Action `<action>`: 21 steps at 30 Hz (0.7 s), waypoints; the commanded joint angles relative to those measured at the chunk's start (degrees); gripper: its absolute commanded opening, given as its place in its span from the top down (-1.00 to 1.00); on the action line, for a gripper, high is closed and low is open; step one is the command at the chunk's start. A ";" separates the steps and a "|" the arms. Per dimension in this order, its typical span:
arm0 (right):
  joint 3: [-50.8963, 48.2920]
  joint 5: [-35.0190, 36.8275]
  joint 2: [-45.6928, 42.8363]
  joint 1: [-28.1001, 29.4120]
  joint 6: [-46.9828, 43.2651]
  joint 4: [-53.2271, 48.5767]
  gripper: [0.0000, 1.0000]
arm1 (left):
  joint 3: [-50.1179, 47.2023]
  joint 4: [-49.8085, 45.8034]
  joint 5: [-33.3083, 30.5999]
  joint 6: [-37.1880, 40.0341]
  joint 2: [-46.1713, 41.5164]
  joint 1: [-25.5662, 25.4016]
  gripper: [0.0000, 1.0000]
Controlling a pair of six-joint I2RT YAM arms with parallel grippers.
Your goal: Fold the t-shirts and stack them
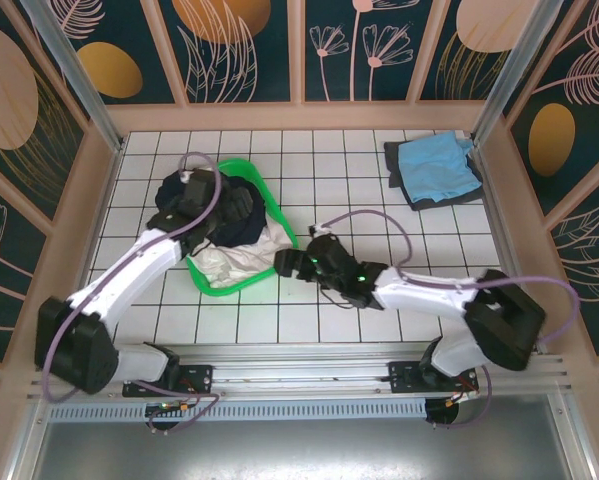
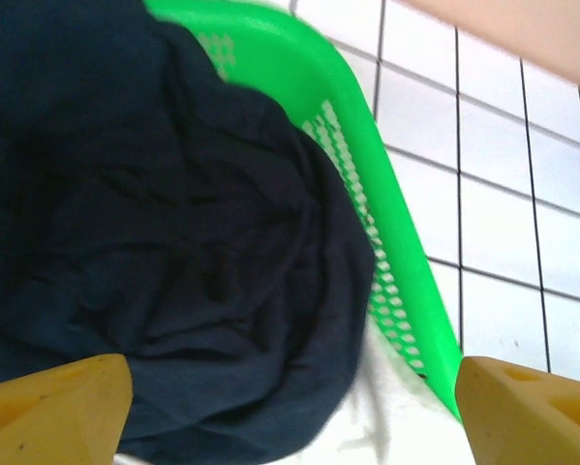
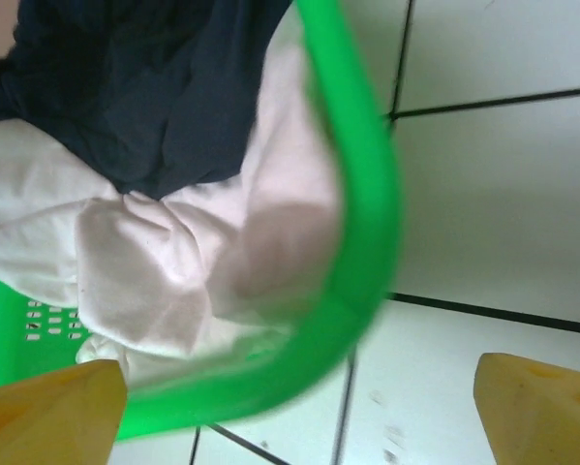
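Navy t-shirt point(image 2: 173, 242) lies crumpled in green basket point(image 2: 367, 145), directly below left hand point(image 2: 291, 407), fingers spread, empty. Right hand point(image 3: 299, 412) spread, basket rim between fingers; white cloth point(image 3: 154, 262) just beyond.

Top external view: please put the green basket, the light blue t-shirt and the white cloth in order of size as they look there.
1. green basket, clearly the largest.
2. light blue t-shirt and white cloth: too alike to rank, and the cloth is partly hidden in the basket.
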 commanded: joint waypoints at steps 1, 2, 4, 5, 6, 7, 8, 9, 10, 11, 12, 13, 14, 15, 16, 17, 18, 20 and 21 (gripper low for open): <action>-5.93 5.73 -12.49 -3.82 -0.42 -7.45 -0.90 | 6.79 2.09 1.66 -3.24 8.97 -4.83 -0.62; -7.92 6.34 -15.92 -5.69 -0.21 -8.46 -0.90 | 9.17 1.54 1.28 -3.38 12.22 -6.24 -0.57; -10.72 5.13 -21.56 -10.36 -0.52 -10.46 -0.90 | 13.04 0.80 1.23 -3.40 17.46 -7.73 -0.53; -11.56 4.62 -23.71 -12.21 -0.91 -11.26 -0.90 | 14.46 0.39 0.91 -3.71 19.78 -7.98 -0.51; -12.38 4.25 -25.80 -13.94 -1.33 -12.26 -0.90 | 15.99 -0.28 0.14 -3.97 22.36 -8.14 -0.51; -12.85 4.24 -27.56 -15.27 -1.80 -13.18 -0.90 | 17.58 -1.09 -0.76 -4.04 24.38 -8.16 -0.49; -13.11 4.09 -28.91 -16.31 -2.47 -13.93 -0.90 | 19.65 -2.86 -2.05 -4.13 26.63 -8.14 -0.46; -13.26 4.06 -29.81 -17.17 -2.98 -14.55 -0.91 | 21.26 -4.20 -2.59 -3.90 28.57 -8.19 -0.38; -13.35 4.00 -30.46 -18.06 -3.31 -15.34 -0.92 | 22.78 -5.31 -2.49 -3.21 30.54 -8.24 -0.29; -13.40 3.68 -30.99 -18.97 -3.72 -15.78 -0.92 | 23.96 -6.41 -2.71 -2.76 32.05 -8.37 -0.22; -13.44 3.48 -31.29 -19.60 -4.01 -16.07 -0.92 | 24.60 -7.40 -2.87 -2.40 33.31 -8.36 -0.12; -13.57 3.31 -31.49 -20.22 -4.26 -16.14 -0.93 | 25.29 -8.63 -3.51 -1.82 34.41 -8.35 -0.01; -13.78 2.86 -31.61 -21.07 -4.71 -16.00 -0.93 | 25.99 -10.20 -4.74 -1.23 35.19 -8.43 0.12; -13.87 2.55 -31.70 -21.55 -4.95 -15.94 -0.94 | 26.23 -11.46 -6.05 -0.64 35.52 -8.35 0.26; -14.01 2.29 -31.82 -22.19 -5.07 -15.82 -0.94 | 26.23 -12.51 -7.72 0.43 35.50 -8.39 0.40; -14.13 1.98 -31.83 -22.68 -5.30 -15.58 -0.94 | 25.75 -12.91 -8.94 2.04 34.99 -8.26 0.50; -14.31 1.55 -31.84 -23.10 -5.45 -15.34 -0.95 | 25.37 -13.20 -9.81 3.67 34.38 -8.17 0.58; -14.78 0.81 -31.71 -24.00 -5.75 -14.67 -0.96 | 24.34 -12.67 -11.66 9.24 32.68 -8.14 0.80; -14.97 0.35 -31.62 -24.08 -6.03 -14.55 -0.96 | 23.48 -12.13 -13.49 12.44 31.58 -8.02 0.90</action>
